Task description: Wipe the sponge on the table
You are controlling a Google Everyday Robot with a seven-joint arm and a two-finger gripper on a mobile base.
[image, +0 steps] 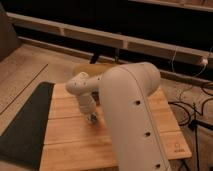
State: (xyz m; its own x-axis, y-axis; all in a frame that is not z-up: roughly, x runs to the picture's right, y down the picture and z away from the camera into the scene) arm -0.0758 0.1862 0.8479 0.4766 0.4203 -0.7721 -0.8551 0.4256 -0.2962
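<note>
The light wooden table (pixel 75 140) fills the middle of the camera view. My white arm reaches over it from the right, and its big link hides much of the top. The gripper (pixel 92 117) points down at the planks a little left of the table's centre, its tip at or just above the wood. The sponge is hidden from this view.
A dark grey mat (pixel 22 125) lies on the floor along the table's left side. Black cables (pixel 192 112) trail on the floor to the right. A long low bench or rail (pixel 100 37) runs across the back.
</note>
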